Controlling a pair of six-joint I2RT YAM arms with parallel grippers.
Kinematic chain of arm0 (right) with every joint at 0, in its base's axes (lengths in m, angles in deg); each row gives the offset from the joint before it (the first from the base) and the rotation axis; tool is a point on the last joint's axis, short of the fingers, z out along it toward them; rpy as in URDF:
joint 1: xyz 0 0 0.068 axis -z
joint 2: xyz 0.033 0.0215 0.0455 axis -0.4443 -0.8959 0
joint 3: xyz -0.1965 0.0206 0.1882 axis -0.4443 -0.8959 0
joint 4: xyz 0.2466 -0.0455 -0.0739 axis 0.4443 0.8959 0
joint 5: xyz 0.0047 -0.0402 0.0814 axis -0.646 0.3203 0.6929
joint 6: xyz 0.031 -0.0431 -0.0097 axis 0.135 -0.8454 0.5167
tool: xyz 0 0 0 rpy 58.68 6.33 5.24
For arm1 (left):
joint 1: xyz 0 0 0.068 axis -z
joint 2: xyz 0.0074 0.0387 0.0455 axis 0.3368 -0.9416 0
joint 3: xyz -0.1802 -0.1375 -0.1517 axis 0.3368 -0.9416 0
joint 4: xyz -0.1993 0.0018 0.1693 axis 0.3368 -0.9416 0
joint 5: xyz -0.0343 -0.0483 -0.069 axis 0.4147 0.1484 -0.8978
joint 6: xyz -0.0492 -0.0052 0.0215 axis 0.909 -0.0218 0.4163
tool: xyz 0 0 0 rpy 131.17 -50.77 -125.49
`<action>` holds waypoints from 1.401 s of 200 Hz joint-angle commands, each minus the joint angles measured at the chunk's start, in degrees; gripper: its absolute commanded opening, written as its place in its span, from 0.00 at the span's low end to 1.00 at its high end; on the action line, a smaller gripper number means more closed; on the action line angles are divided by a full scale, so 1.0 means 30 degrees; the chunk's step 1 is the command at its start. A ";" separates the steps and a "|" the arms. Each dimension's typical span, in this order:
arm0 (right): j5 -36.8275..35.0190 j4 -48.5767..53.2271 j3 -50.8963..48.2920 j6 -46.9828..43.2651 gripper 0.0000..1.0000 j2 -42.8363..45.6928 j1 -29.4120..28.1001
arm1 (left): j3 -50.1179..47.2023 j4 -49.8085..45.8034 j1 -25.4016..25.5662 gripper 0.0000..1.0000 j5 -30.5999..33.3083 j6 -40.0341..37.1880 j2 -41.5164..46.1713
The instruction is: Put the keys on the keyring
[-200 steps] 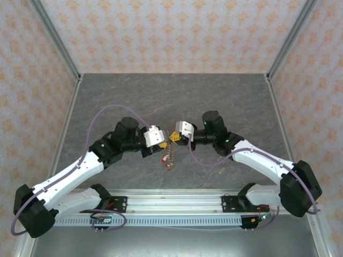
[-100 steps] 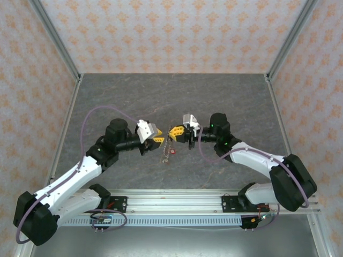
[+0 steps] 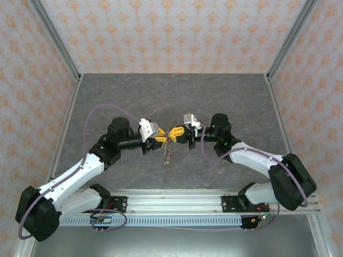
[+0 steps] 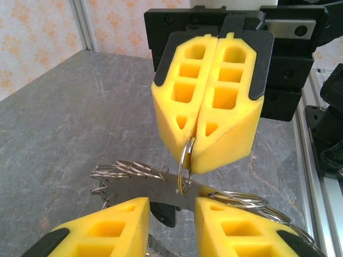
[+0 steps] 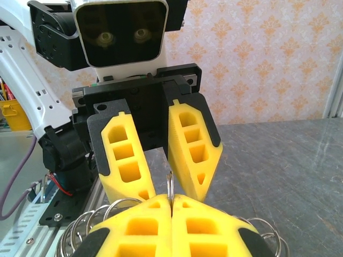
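Note:
Both grippers meet tip to tip above the middle of the table. My right gripper is shut on a thin silvery split ring, which stands edge-on and passes through the keyring, a flat grey metal strip threaded with several wire loops. The strip lies across just beyond the tips of my left gripper, whose yellow fingers stand apart on either side of the ring. A chain-like strand with the keys dangles below. The single keys are too small to tell apart.
The grey stone-patterned table stretches free behind and to both sides of the grippers. Metal frame posts and orange-patterned walls enclose it. The arms' mounting rail runs along the near edge.
My left gripper has turned a little, up against the right gripper's tips. The right arm has shifted a little and then stayed put, still pinching the ring. The dangling strand has swung.

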 commanded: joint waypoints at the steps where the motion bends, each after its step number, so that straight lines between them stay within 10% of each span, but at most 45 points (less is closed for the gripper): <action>1: 0.0892 -0.0741 0.0513 -0.0429 0.00 0.0186 0.0145 | 0.0630 0.0876 -0.0215 0.28 -0.0393 0.0270 0.0573; 280: 0.0676 -0.1056 0.0718 -0.0111 0.00 0.0677 0.0124 | 0.2262 -0.0922 -0.0224 0.15 -0.1508 -0.0590 -0.0990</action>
